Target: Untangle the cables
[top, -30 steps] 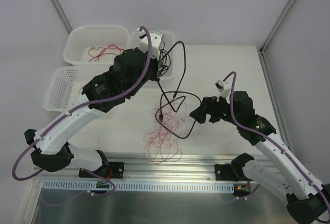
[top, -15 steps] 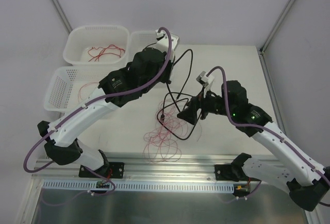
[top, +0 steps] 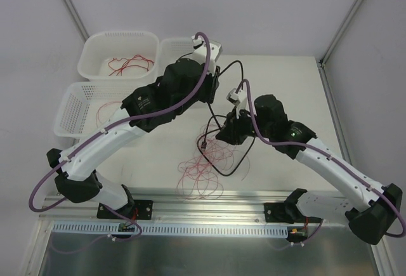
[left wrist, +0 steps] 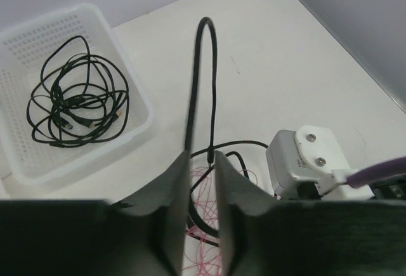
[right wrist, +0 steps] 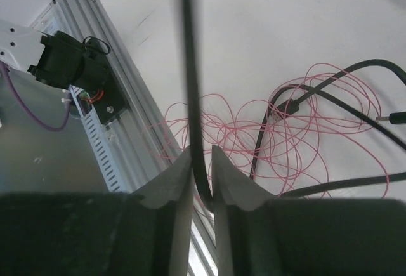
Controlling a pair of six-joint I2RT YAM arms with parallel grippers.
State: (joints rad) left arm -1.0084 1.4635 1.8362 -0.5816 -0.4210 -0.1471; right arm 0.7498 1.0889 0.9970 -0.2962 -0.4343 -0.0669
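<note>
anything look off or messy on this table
Yes. A loose heap of red wires lies on the table with a black cable looped across it; that cable arches up off the surface, pinched in the right jaws. Other wires sit coiled in the baskets, so this knot is the untidy part.

We mount the top camera high behind the arm bases, facing down and forward across the whole table point(top: 292, 92). The left wrist camera sits just behind the left gripper point(left wrist: 202, 158), looking over it toward the far basket point(left wrist: 141, 114). The right wrist camera looks closely past the right gripper point(right wrist: 202, 152), back toward the near rail point(right wrist: 117, 79). All three share the red wires point(top: 202, 174) and black cable point(top: 235, 62) at mid-table.
</note>
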